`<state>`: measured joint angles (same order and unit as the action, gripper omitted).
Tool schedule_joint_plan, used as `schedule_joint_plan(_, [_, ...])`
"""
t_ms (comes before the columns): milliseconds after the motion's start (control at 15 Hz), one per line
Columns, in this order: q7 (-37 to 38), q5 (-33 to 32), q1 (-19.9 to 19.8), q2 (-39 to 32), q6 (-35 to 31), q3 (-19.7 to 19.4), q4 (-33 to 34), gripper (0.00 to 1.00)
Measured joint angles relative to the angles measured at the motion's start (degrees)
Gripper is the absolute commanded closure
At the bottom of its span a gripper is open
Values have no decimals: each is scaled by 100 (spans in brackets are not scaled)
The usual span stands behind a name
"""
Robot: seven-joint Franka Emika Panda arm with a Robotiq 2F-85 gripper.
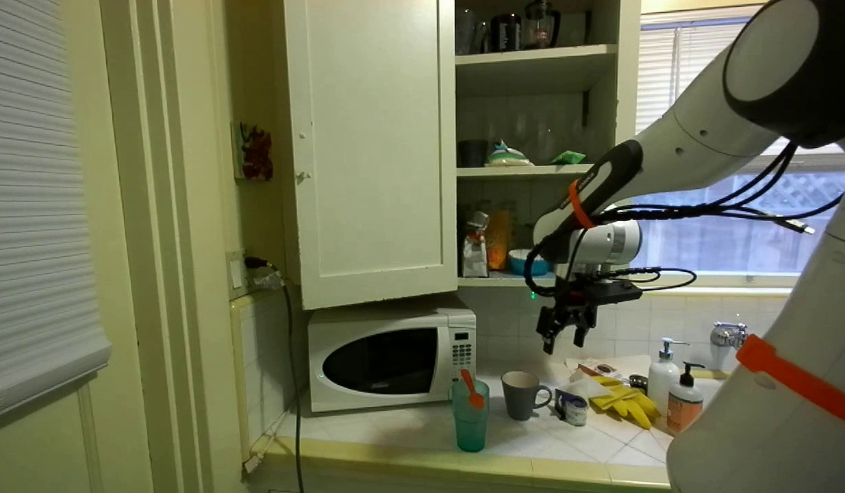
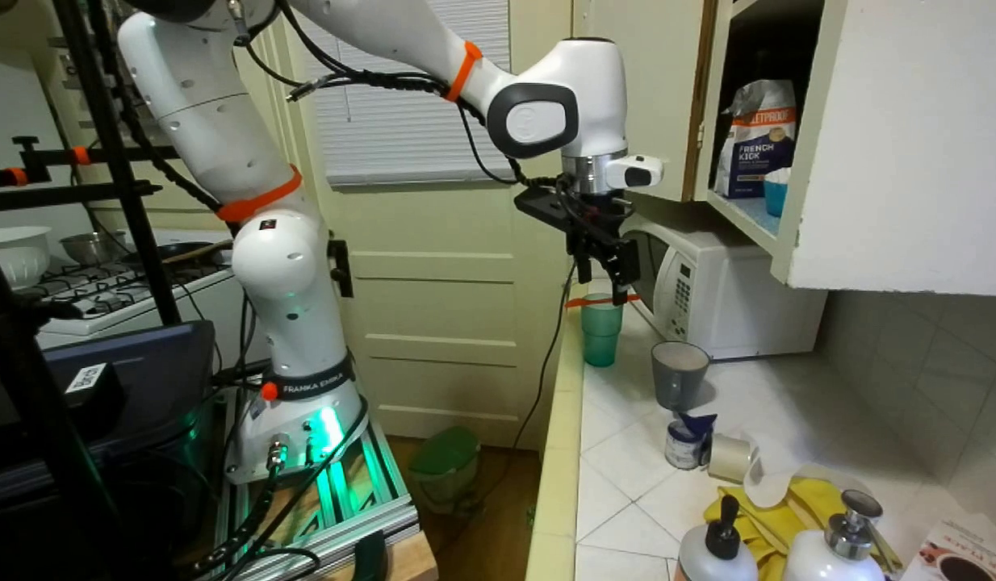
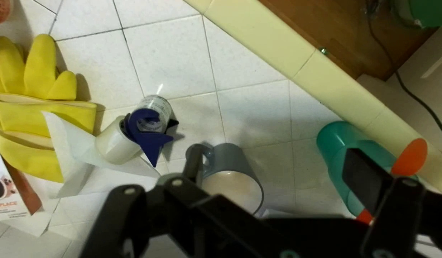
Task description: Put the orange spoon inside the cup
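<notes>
Above a tiled counter [image 1: 552, 441] in an exterior view, the gripper [image 1: 563, 342], spread wide, hangs at two o'clock from the cup [image 1: 470, 431], across whose rim lies the spoon [image 1: 474, 395], likely light, stiff and slick, best pinched by its handle.

Free tile [image 3: 271, 168] between cup [image 1: 470, 423] and grey mug [image 1: 520, 400], orange spoon [image 1: 472, 392] across the cup's mouth.

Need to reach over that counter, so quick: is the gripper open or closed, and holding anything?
Gripper: open, fingers well apart, holding nothing.
</notes>
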<state>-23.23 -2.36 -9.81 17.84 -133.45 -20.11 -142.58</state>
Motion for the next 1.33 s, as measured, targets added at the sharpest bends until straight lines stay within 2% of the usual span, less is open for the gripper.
schedule_joint_plan(133, [163, 494, 76, -219, -120, 69, 163, 0])
schedule_joint_plan(267, [269, 713, 138, -404, -142, 112, 310, 0])
schedule_joint_plan(533, [296, 771, 132, -493, -143, 132, 378, 0])
schedule_joint_plan(733, [662, 768, 38, -525, -239, 192, 379, 0])
schedule_joint_plan(1067, [1350, 841, 36, -930, -916, 433, 388, 0])
schedule_joint_plan(1333, [1542, 1087, 73, -1356, -1219, 672, 533, 0])
